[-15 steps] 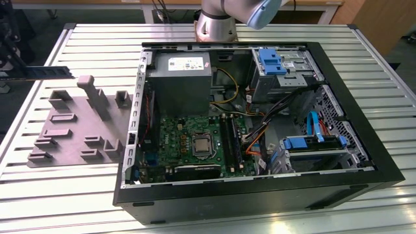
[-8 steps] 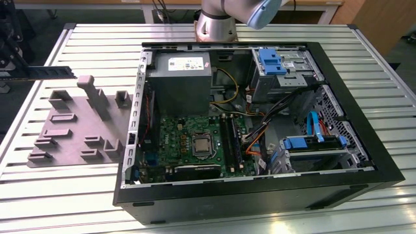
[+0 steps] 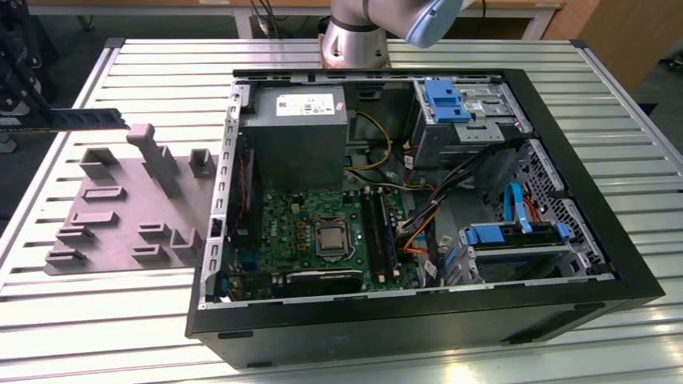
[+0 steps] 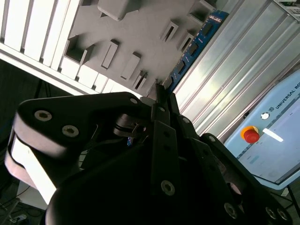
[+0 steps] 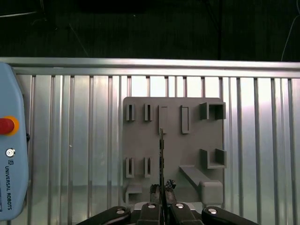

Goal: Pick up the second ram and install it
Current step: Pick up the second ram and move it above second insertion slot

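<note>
- The gripper (image 5: 161,190) was closed on the ram (image 3: 91,120) partway along its length.
- The ram hung over the tray (image 3: 117,212), with its long axis running about level, crosswise to the fingers.
- The slots (image 3: 380,228) lay well apart from the tray, roughly crosswise to the ram.

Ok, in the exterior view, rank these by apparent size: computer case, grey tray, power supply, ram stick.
1. computer case
2. grey tray
3. power supply
4. ram stick, smallest, though it is raised in the gripper, so nearness may flatter it
</note>
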Motion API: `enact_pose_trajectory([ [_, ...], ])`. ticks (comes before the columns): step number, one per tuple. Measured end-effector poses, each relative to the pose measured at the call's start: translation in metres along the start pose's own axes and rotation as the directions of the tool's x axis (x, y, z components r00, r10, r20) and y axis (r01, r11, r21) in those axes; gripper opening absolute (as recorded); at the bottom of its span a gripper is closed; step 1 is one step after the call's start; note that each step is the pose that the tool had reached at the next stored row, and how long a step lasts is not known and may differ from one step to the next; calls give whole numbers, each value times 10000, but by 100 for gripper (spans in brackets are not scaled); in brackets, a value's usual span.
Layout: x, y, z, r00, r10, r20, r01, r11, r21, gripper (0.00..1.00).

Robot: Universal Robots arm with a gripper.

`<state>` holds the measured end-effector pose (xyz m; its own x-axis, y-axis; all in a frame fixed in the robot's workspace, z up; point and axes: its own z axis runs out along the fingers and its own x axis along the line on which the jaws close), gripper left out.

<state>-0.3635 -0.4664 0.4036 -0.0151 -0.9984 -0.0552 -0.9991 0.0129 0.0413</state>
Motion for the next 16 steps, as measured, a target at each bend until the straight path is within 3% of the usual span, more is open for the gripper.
enact_pose_trajectory([
  [16, -1, -68, -3, 10000, 0, 0, 0, 10000, 0, 14],
])
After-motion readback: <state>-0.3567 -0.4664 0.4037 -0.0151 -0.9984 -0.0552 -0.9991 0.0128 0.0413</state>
